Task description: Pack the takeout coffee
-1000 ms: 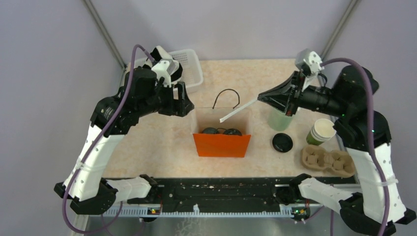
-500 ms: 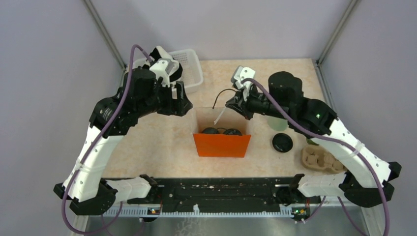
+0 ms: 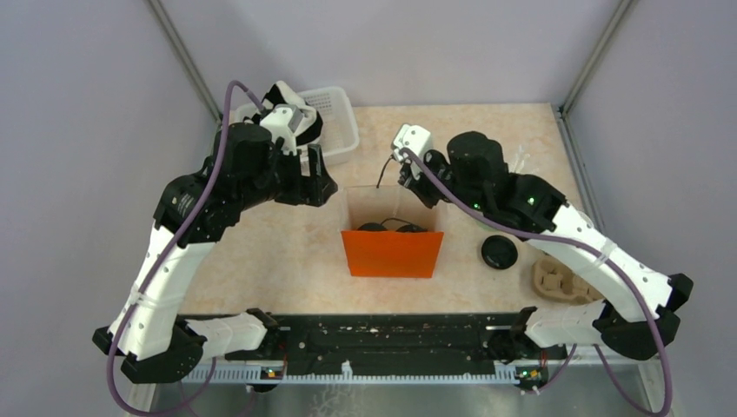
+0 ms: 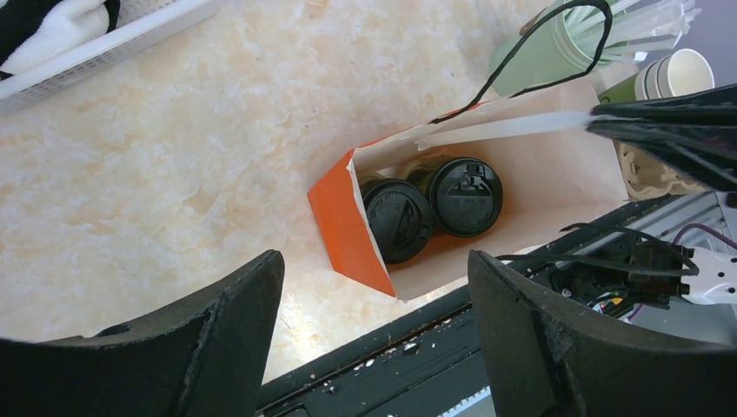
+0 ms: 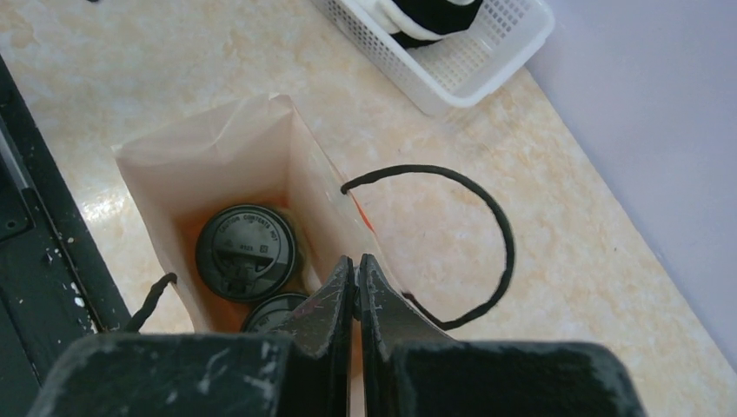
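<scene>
The takeout coffee is two cups with black lids, standing side by side inside the orange paper bag. The right wrist view looks down on the same lids in the bag. My right gripper hovers over the bag's back edge, shut on a white straw that slants across the bag's mouth. In the top view this right gripper is above the bag's far rim. My left gripper hangs open and empty above the bag's left side.
A white basket with black and white items sits at the back left. Right of the bag are a mint tumbler of straws, stacked paper cups, a loose black lid and a cardboard cup carrier.
The right arm swung left from the tumbler to above the bag, carrying the straw and lowering it toward the bag's mouth. The left arm barely moved.
</scene>
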You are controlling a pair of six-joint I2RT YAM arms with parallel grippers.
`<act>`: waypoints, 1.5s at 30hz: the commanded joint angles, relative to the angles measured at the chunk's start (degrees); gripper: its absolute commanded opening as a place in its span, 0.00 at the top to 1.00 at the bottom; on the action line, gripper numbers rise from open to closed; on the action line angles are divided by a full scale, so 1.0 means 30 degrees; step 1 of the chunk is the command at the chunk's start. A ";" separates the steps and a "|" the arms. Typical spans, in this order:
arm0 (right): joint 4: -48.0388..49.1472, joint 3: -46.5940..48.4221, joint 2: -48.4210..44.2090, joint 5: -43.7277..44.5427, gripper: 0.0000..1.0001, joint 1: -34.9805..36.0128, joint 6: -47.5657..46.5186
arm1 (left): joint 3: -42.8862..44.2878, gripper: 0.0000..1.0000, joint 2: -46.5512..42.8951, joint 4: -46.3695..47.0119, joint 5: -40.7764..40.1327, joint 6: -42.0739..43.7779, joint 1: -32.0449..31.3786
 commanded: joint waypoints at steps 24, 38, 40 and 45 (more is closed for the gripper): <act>-0.5438 -0.0645 -0.2482 0.6320 0.30 -0.8581 0.6821 | -0.0041 0.16 -0.0103 0.0941 0.0917 -0.0311 0.0038; -0.0464 -0.2946 0.0855 0.7198 0.51 -1.3205 1.0733 | 0.0049 0.16 -0.0241 0.0733 0.1407 -0.0662 0.0026; 0.0063 -0.2855 0.1334 0.7211 0.54 -1.3567 1.0467 | 0.0052 0.16 -0.0360 0.0600 0.1246 -0.0726 0.0031; 0.1099 -0.2965 0.2318 0.6993 0.62 -1.4594 0.9778 | -0.0062 0.16 -0.0717 0.0295 0.0894 -0.0861 0.0015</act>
